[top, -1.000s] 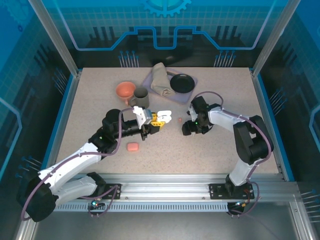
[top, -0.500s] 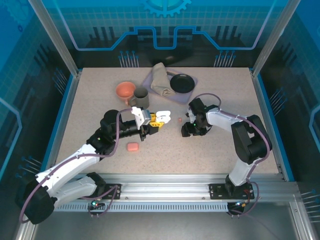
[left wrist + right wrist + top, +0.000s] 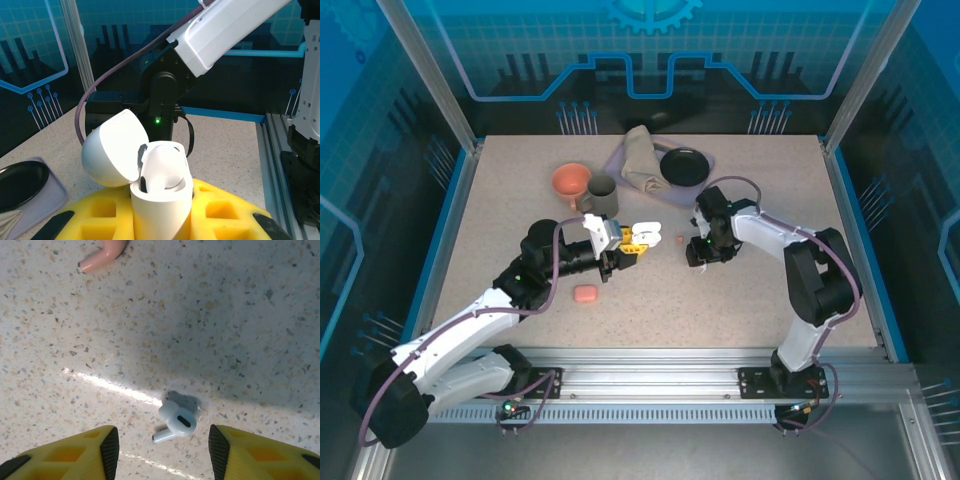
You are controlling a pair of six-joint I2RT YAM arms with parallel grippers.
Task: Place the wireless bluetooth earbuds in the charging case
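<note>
White case (image 3: 162, 197) clamped upright in the left gripper (image 3: 635, 240), squeezed between yellow fingers (image 3: 225, 215). Lid (image 3: 112, 155) swung back to the left, mouth open upward; contents of the well hard to make out. From above, roughly mid-table.

Yellow again on the right gripper (image 3: 162, 447), low over the speckled table (image 3: 240, 315), jaws standing apart, one on each side of a white earbud (image 3: 176, 422) (flat on the table, stem pointing down-left in the wrist view). Earbud apart from both, a strip of table showing on either side.

Pink earbud (image 3: 102, 255) farther off, at the top edge of that same view, also flat on the table; from above, between the two grippers and nearer the right one.

Pink case (image 3: 585, 294) shut, lying on the table beside the left arm (image 3: 520, 290), on the near side of the left gripper.

At the back: orange bowl (image 3: 572, 180) just beside a grey mug (image 3: 602, 195); lilac tray (image 3: 47, 195) bearing a folded cloth (image 3: 640, 160) and a black plate (image 3: 684, 166), cloth against the plate's left edge.
</note>
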